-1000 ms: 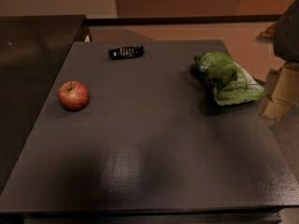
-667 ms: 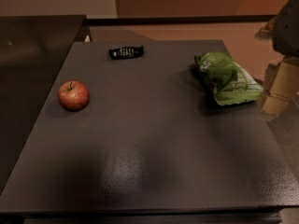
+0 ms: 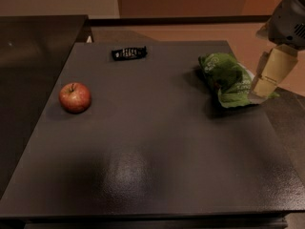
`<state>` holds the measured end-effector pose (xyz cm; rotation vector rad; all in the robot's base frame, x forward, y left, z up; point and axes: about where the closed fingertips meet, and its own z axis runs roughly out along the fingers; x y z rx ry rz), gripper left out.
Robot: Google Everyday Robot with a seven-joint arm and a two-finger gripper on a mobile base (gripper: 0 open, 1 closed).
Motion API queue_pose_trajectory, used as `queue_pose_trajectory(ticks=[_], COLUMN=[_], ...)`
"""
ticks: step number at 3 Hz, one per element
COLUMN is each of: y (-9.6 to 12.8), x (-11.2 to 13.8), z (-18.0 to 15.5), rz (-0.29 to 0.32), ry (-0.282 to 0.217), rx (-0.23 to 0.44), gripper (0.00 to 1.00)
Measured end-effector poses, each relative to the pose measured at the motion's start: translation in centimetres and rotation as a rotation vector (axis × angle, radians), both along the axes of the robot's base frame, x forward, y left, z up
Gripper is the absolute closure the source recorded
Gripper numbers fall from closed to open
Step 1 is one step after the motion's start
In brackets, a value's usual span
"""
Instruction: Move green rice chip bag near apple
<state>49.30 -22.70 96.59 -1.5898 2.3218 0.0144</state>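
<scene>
Crinkled, bright green rice chip bag (image 3: pixel 228 79) with white label patches lies flat and lumpy at the far right of the dark grey tabletop (image 3: pixel 157 142), close to the right edge. It's resting on the surface, not lifted. Right at its right end hangs the gripper (image 3: pixel 262 87), a cream-coloured piece coming down from the grey arm housing (image 3: pixel 288 15) in the top right corner. Its tip sits above the bag's right end. Touching or not? Can't tell. Open or closed? Open.

Over on the left, well apart from the bag, sits the small round red apple (image 3: pixel 75 97) with yellowish patches, short stem up, nearer the left edge. A wide stretch of tabletop lies between the two. Further back, toward the far edge, a small black wrapped snack bar lies flat, off the straight line from bag to apple.

So this reads as the reach-and-grasp step, and the carry hasn't started. The next move calls for a firm hold on that soft, crinkly bag, which will likely deform or slip, so a bite on a bulky part seems wise. Then it's a long trip leftward, staying on the near side of the black snack bar. The set-down beside the apple should be gentle, because a nudge could set that round fruit rolling.
</scene>
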Motion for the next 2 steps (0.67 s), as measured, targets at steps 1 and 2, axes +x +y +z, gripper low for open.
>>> queue_pose_trajectory(ticks=[1, 2], y=[-1.2, -2.3], x=[2.8, 4.9], z=[-2.8, -5.8], rz=[-0.062, -0.163], ry=[0.024, 0.045], rx=[0.03, 0.046], gripper=[0.0, 0.0])
